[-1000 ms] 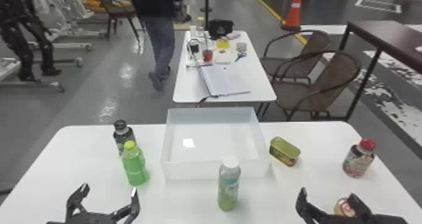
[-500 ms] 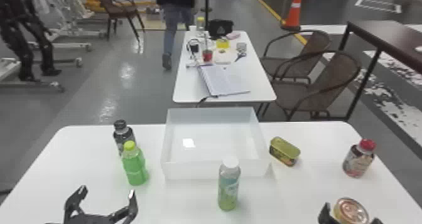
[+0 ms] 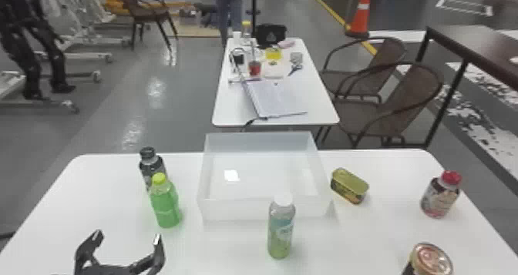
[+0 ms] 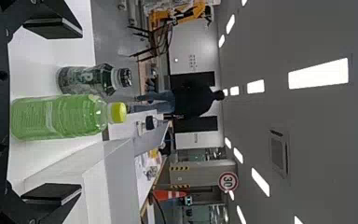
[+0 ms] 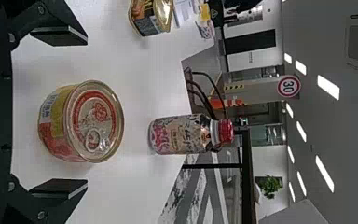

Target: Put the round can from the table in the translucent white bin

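Near the table's front right, the round can stands upright in the head view. In the right wrist view the round can lies between the two fingers of my right gripper, which is open and has a gap on either side of the can. The translucent white bin sits at the table's middle, with its inside bare. My left gripper is parked open at the front left; in the left wrist view the left gripper has the green bottle beyond its fingers.
A clear green-tinted bottle stands in front of the bin. Right of the bin are an oval tin and a red-capped bottle. The green bottle and a dark bottle stand left of the bin.
My right gripper has come down around the round can, its fingers still open. My left arm has barely moved.
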{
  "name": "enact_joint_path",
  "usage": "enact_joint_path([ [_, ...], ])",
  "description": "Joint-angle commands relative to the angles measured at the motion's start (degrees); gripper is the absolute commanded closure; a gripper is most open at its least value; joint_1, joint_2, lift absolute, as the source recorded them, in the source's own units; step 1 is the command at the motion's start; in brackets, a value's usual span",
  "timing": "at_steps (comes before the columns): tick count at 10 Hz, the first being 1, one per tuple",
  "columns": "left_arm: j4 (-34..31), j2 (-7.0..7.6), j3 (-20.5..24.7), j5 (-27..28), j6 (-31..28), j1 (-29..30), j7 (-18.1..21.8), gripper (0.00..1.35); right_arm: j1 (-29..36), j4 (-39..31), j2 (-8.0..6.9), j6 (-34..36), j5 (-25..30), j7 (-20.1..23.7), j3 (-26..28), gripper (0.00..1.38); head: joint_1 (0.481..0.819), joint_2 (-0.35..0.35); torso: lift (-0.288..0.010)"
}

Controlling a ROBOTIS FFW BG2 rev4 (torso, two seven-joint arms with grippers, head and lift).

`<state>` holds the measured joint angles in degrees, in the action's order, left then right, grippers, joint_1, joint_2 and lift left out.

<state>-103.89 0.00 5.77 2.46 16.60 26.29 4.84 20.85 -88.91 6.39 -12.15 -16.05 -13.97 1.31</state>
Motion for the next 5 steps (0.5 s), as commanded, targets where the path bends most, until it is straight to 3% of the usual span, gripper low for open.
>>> enact_joint_path([
  [1,0.1,-0.15,0.1,0.0,0.1,0.1,0.1,0.14,-1.3,1.1,0.99,0.5,0.0,0.0,0.0,0.21,0.549,0.000,-0.100],
  [5,0.1,-0.15,0.2,-0.1,0.2,0.2,0.1,0.14,-3.9,4.3,1.17,0.6,1.3,-0.4,0.4,0.22,0.549,0.000,-0.100],
])
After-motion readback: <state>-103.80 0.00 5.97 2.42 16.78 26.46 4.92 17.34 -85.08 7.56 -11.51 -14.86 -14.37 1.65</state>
